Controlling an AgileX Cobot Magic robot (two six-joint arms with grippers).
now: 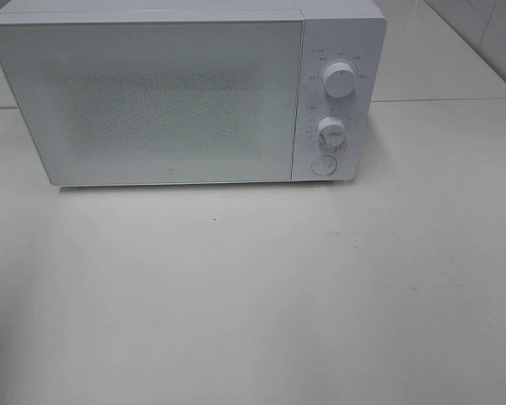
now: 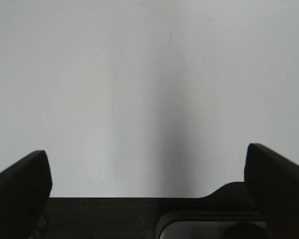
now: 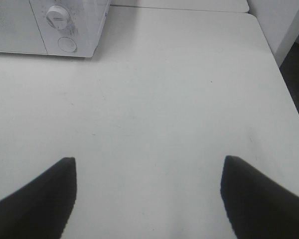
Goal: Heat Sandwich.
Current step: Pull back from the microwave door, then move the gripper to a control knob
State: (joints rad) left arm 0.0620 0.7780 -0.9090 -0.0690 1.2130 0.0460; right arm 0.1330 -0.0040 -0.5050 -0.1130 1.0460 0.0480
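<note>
A white microwave (image 1: 185, 93) stands at the back of the table with its door shut; its two knobs (image 1: 338, 81) and round button are on its right side, and its lower corner shows in the right wrist view (image 3: 65, 35). The sandwich is out of view. Neither arm shows in the exterior high view. My left gripper (image 2: 148, 172) is open over bare white table, nothing between its dark fingers (image 2: 20, 184). My right gripper (image 3: 148, 191) is open too, above the table in front of and to the right of the microwave, holding nothing.
The pale table (image 1: 253, 295) stretches in front of the microwave. Its right edge (image 3: 284, 79) drops off to a dark floor in the right wrist view. A second table surface (image 1: 438, 59) lies behind the microwave at the right.
</note>
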